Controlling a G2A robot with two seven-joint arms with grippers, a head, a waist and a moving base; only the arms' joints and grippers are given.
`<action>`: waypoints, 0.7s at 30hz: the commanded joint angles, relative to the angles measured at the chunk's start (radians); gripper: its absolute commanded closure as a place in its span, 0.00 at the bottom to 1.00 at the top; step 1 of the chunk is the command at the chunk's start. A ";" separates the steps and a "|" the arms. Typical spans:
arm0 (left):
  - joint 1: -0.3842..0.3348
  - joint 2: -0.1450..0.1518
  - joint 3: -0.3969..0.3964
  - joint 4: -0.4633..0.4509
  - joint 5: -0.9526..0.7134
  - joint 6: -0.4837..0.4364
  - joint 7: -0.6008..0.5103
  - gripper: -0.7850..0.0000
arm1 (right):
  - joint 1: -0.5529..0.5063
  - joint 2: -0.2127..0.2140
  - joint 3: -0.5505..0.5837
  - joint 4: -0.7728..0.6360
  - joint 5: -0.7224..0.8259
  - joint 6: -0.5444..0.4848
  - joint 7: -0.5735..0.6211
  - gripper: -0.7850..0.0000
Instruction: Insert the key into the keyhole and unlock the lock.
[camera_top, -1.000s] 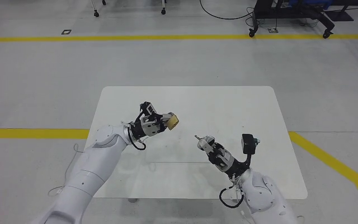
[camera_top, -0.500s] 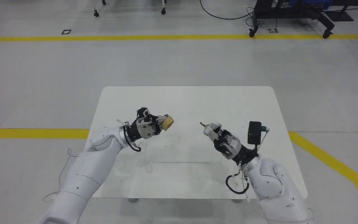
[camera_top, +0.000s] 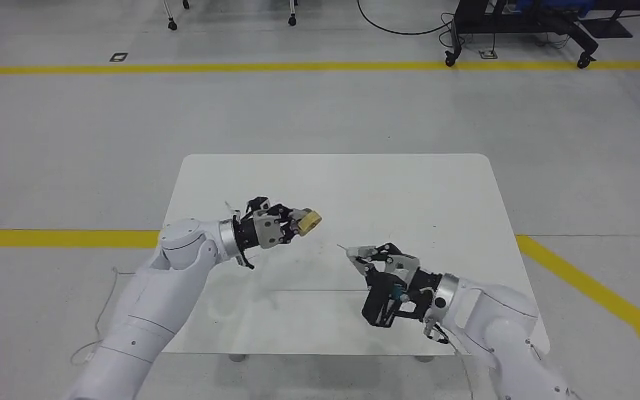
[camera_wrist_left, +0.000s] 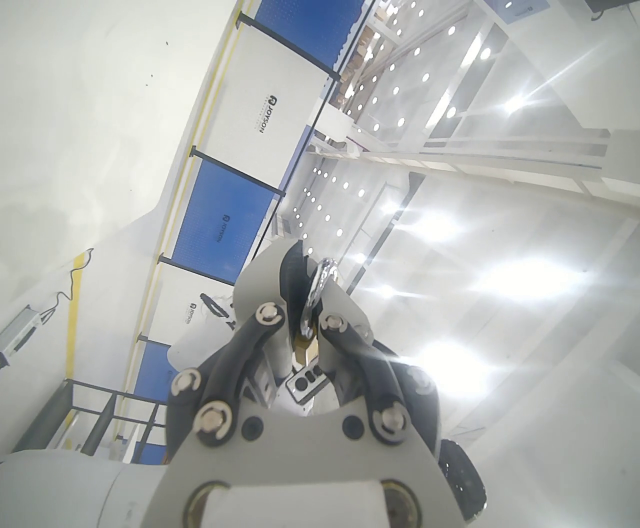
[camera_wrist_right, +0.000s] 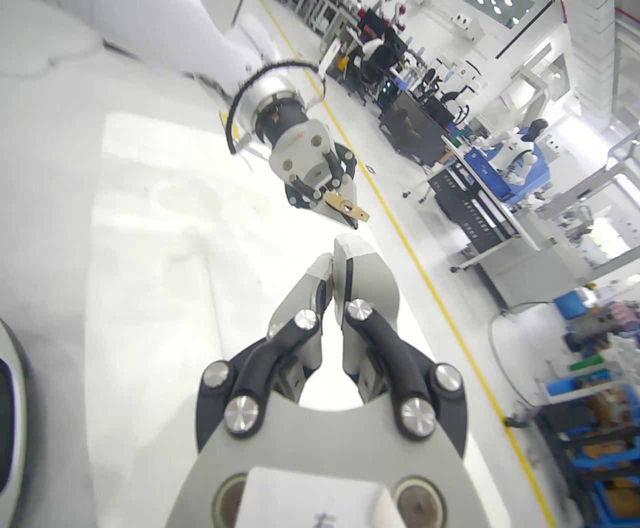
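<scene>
My left gripper (camera_top: 292, 220) hangs above the left half of the white table (camera_top: 400, 180), shut on a brass padlock (camera_top: 308, 219). In the left wrist view the silver shackle (camera_wrist_left: 320, 282) and the brass body sit between the shut fingers (camera_wrist_left: 265, 285). My right gripper (camera_top: 360, 255) hovers right of the lock and nearer the front edge, with a gap between them. It is shut on a thin key (camera_top: 346, 247) that points toward the lock. From the right wrist view the shut right gripper (camera_wrist_right: 334, 260) faces the padlock (camera_wrist_right: 346, 206) held in the left gripper (camera_wrist_right: 345, 215).
The table's front edge (camera_top: 330, 352) runs below both arms. Yellow floor tape (camera_top: 300, 68) crosses beyond the table, and a black cart (camera_top: 520, 20) stands at the far right.
My right wrist has rolled over and its gripper has stayed roughly in place, key still aimed at the lock. The left gripper has kept the padlock roughly in place.
</scene>
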 joint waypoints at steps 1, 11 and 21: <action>0.004 -0.002 0.015 -0.025 0.012 0.024 0.034 1.00 | -0.003 0.004 -0.014 -0.007 -0.099 0.018 -0.020 1.00; 0.001 -0.004 0.029 -0.057 0.051 0.041 0.088 1.00 | -0.062 0.025 -0.025 -0.055 -0.323 0.119 -0.181 1.00; 0.001 -0.004 0.029 -0.057 0.051 0.041 0.088 1.00 | -0.062 0.025 -0.025 -0.055 -0.323 0.119 -0.181 1.00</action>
